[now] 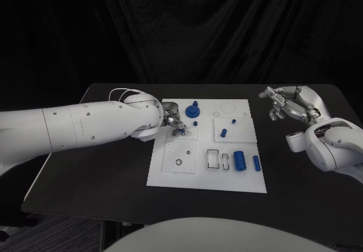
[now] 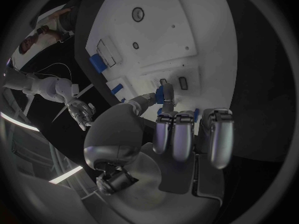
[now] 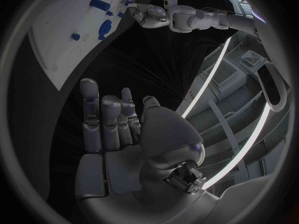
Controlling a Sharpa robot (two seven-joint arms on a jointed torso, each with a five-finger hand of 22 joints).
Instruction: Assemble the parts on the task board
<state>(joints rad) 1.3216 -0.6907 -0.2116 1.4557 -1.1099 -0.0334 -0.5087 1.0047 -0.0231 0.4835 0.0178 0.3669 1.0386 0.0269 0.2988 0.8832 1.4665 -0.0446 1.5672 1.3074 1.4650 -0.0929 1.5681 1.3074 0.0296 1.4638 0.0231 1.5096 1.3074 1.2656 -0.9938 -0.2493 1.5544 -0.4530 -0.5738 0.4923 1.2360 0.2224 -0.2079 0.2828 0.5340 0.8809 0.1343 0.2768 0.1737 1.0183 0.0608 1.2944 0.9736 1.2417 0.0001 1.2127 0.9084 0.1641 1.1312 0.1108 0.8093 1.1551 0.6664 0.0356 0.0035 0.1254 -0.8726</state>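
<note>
The white task board (image 1: 170, 176) lies in the middle of the black table. My left hand (image 1: 168, 118) hovers over the board's left side and pinches a small blue part (image 2: 166, 92) between thumb and a finger, just above two small slots (image 2: 182, 82). A round blue part (image 1: 193, 111), a blue peg (image 1: 224, 133), a blue cylinder (image 1: 239, 160) and a blue bar (image 1: 257, 163) rest on the board. My right hand (image 1: 291, 105) is raised to the right of the board, its fingers (image 3: 102, 119) apart and holding nothing.
Recessed pockets (image 1: 180, 159) and a narrow frame (image 1: 213, 156) mark the board's near half, and a ring outline (image 1: 227, 108) its far right corner. Bare black table (image 1: 91, 178) surrounds the board on all sides, with black curtain behind.
</note>
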